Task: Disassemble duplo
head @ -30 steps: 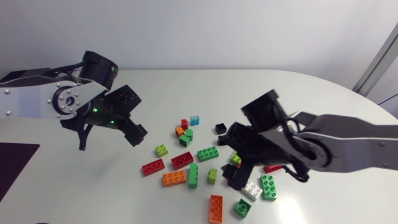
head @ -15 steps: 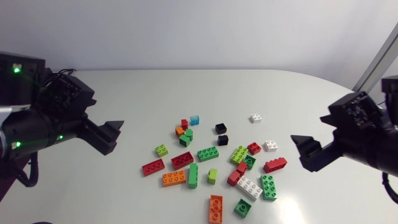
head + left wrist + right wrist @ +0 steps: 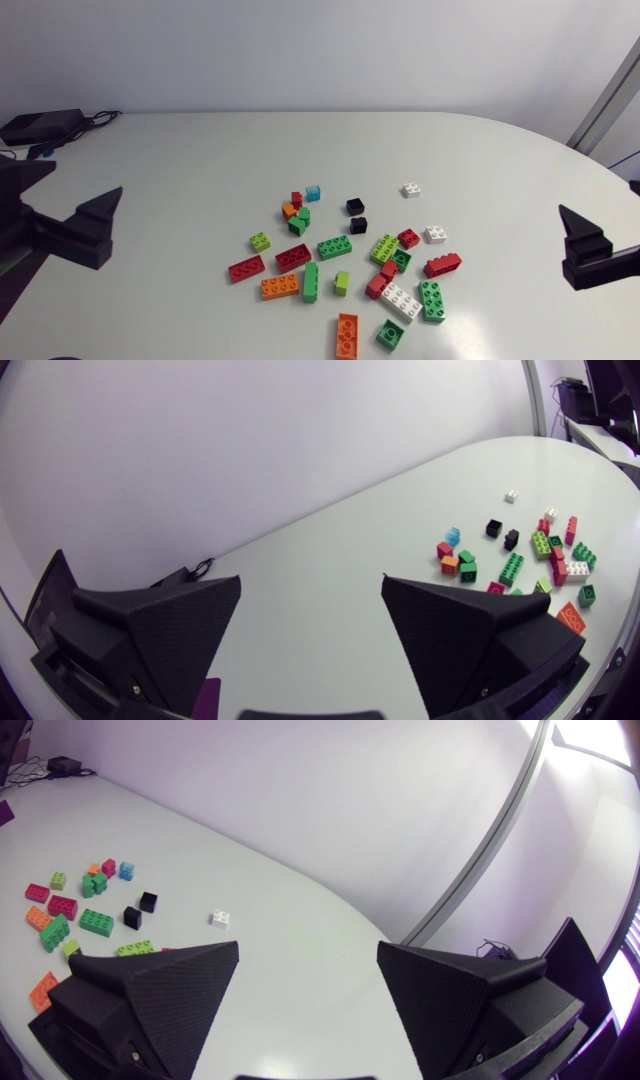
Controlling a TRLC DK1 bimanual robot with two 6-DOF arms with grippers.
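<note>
Loose duplo bricks (image 3: 340, 262) in red, green, orange, white and black lie scattered over the middle of the white table (image 3: 200, 160). At the pile's back a small clump (image 3: 297, 213) of red, orange and green bricks still sits stacked, a light blue brick (image 3: 313, 193) beside it. My left gripper (image 3: 62, 205) hangs at the left side, open and empty, far from the bricks. My right gripper (image 3: 583, 250) hangs at the right side, likewise open and empty. The left wrist view shows the left gripper (image 3: 310, 635) and the bricks (image 3: 510, 555) far ahead; the right wrist view shows the right gripper (image 3: 308, 995) and the bricks (image 3: 85, 910).
A black box (image 3: 40, 125) with cables lies at the table's back left corner. A single white brick (image 3: 411, 190) lies apart behind the pile. The table's rounded edge (image 3: 560, 150) curves round at the right.
Both arms have drawn back from the middle of the table to its sides. The bricks that the right arm covered now lie in plain sight.
</note>
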